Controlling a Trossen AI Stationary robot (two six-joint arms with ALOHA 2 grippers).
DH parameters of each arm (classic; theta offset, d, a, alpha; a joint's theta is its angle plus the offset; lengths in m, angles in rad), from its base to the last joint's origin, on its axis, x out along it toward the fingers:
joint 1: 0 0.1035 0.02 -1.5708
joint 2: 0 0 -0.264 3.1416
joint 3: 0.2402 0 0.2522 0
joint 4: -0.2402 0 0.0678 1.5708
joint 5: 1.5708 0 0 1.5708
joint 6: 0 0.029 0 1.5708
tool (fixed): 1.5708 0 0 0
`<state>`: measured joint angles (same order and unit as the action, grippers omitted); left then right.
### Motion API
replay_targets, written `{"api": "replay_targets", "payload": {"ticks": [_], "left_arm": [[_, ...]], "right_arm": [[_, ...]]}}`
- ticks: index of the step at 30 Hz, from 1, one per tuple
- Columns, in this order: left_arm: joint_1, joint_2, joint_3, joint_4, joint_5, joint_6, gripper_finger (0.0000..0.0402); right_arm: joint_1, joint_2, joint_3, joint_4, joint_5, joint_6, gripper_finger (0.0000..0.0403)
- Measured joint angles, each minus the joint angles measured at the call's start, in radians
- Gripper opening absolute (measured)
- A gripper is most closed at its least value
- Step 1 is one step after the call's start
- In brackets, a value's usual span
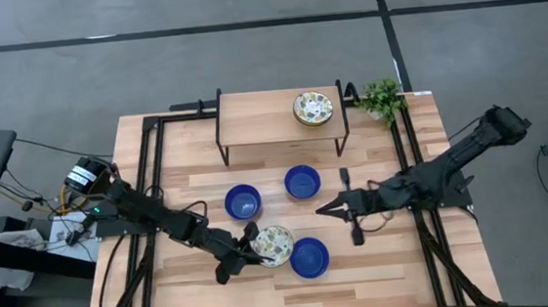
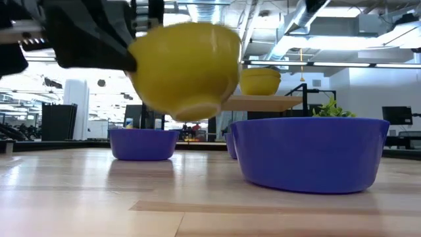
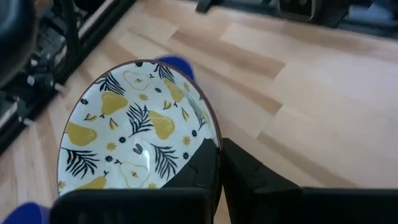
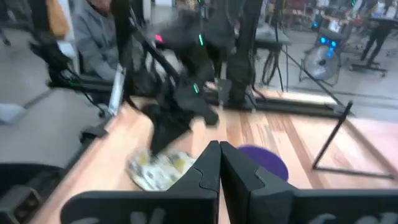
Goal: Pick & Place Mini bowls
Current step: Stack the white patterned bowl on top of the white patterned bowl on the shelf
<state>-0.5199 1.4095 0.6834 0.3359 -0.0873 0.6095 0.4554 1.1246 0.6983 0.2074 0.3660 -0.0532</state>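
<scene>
- Table point(image 1: 381, 263): three blue bowls point(image 1: 243, 202) lie around its middle.
- Shelf point(image 1: 261, 115): a stack of patterned bowls point(image 1: 314, 108) sits on it.
- Left gripper point(image 1: 259, 256): jaws clamped on the rim of another patterned bowl point(image 3: 134, 134), lifted beside the nearest blue bowl.
- Right gripper point(image 1: 322, 210): jaws together, empty, just right of the blue bowls.

From my remote station I can read no text, label, brand, number or sign in any view: the patterned bowls carry only painted pears and leaves, the blue bowls point(image 2: 309, 153) are plain, and the wooden table point(image 1: 380, 253) bears no markings I can make out.
</scene>
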Motion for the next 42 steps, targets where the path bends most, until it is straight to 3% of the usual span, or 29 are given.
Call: {"api": "replay_targets", "payload": {"ticks": [7, 10, 13, 19, 30, 36, 42], "left_arm": [[-0.012, -0.013, 0.000, -0.001, -0.002, 0.000, 0.0011], [-0.012, -0.013, 0.000, -0.008, -0.002, 0.000, 0.0011], [-0.012, -0.013, 0.000, -0.011, -0.014, 0.000, 0.0014], [-0.009, -0.013, 0.000, -0.022, -0.017, 0.000, 0.0012], [-0.009, -0.014, 0.002, -0.088, -0.072, -0.005, 0.0014], [-0.008, -0.014, 0.002, -0.125, -0.175, -0.008, 0.0012], [-0.009, -0.014, 0.002, -0.124, -0.205, -0.005, 0.0010]], "right_arm": [[-0.087, 0.172, 0.001, 0.179, 0.000, -0.030, 0.0000], [-0.132, 0.222, 0.034, 0.183, 0.000, 0.041, 0.0000], [-0.166, 0.271, 0.074, 0.140, -0.014, 0.108, 0.0000], [-0.183, 0.384, 0.154, 0.066, -0.153, 0.125, 0.0011], [-0.182, 0.553, 0.356, -0.175, -0.159, 0.144, 0.0101], [-0.183, 0.600, 0.413, -0.262, -0.174, 0.164, 0.0113], [-0.200, 0.599, 0.414, -0.299, -0.183, 0.198, 0.0113]]}}
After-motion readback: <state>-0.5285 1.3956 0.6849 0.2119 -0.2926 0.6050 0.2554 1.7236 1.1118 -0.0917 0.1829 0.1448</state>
